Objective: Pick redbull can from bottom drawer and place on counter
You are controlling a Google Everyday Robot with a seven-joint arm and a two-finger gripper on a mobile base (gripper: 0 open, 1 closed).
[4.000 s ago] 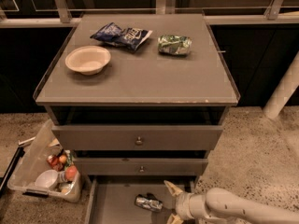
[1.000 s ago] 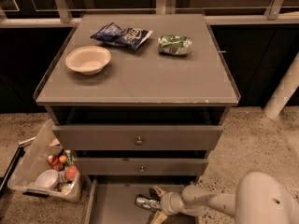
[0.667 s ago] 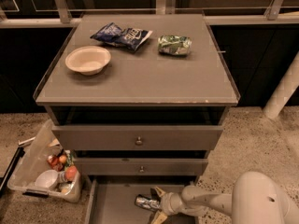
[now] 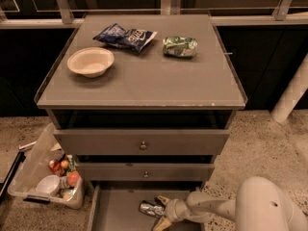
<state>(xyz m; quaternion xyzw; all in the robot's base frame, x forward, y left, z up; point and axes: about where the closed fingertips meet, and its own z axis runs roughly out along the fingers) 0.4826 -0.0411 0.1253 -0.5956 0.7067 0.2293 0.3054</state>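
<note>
The redbull can (image 4: 149, 208) lies on its side on the floor of the open bottom drawer (image 4: 115, 211) at the bottom of the camera view. My gripper (image 4: 160, 212) reaches in from the lower right, its fingers (image 4: 161, 223) spread on either side of the can's right end. The arm (image 4: 250, 208) fills the lower right corner. The counter (image 4: 144, 76) is the flat grey top of the cabinet above.
On the counter are a cream bowl (image 4: 90, 61) at left, a blue chip bag (image 4: 125, 35) at the back and a green can to its right. Two knobbed drawers (image 4: 142, 142) stand above the bottom drawer. A plastic bin (image 4: 43, 179) of items sits on the floor at left.
Since four seconds ago the gripper has moved left to the can's end. Over the last second it has stayed almost still at the can.
</note>
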